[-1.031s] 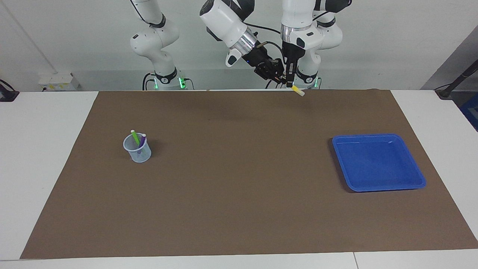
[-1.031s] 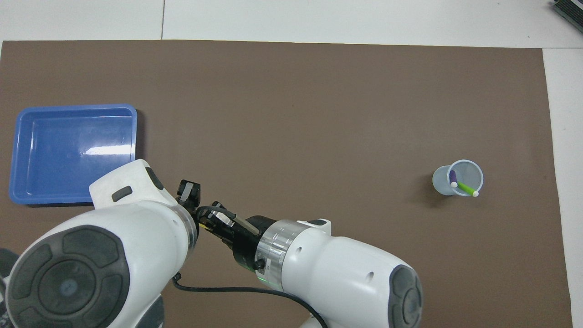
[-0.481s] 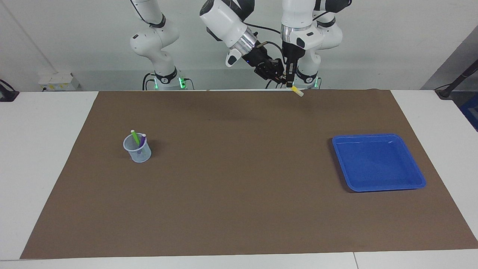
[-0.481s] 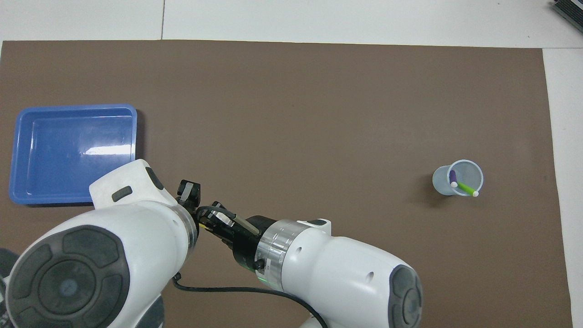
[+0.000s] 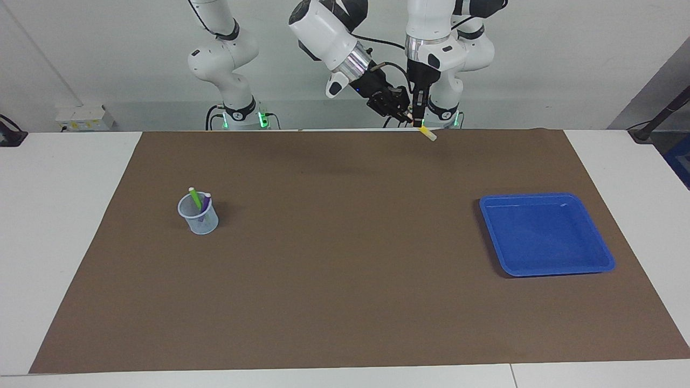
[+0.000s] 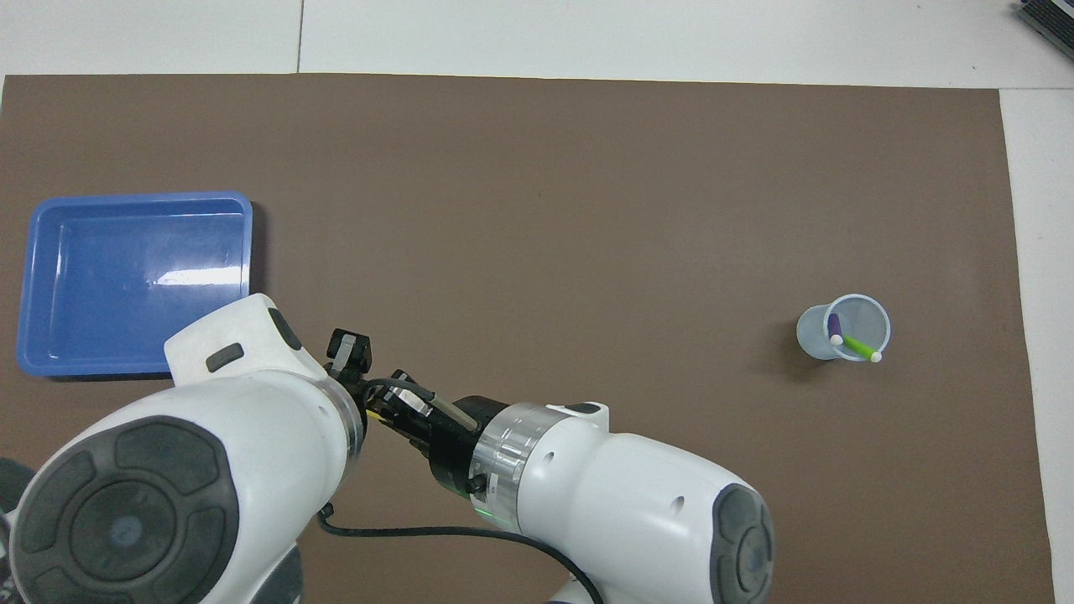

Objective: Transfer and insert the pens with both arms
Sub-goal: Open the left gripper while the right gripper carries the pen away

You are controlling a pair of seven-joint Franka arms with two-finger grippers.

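1. Brown mat covers most of the white tabletop, leaving bare white margins at both ends and along the edge farthest from the robots.
2. Taking the blue tray as landmark: it sits at the left arm's end of the mat, and a clear cup stands well apart from it toward the right arm's end. The wide stretch of mat between tray and cup is bare.
3. Inside the cup lean the green pen and the purple pen, cap ends up.
4. Both arms meet in the air over the mat edge nearest the robots, on the tray's half of it.
5. Right tool is pressed together on the yellow pen, whose pale end slants down toward the tray's end.
6. Left tool points straight down right beside that pen; whether its fingers are spread I cannot tell.
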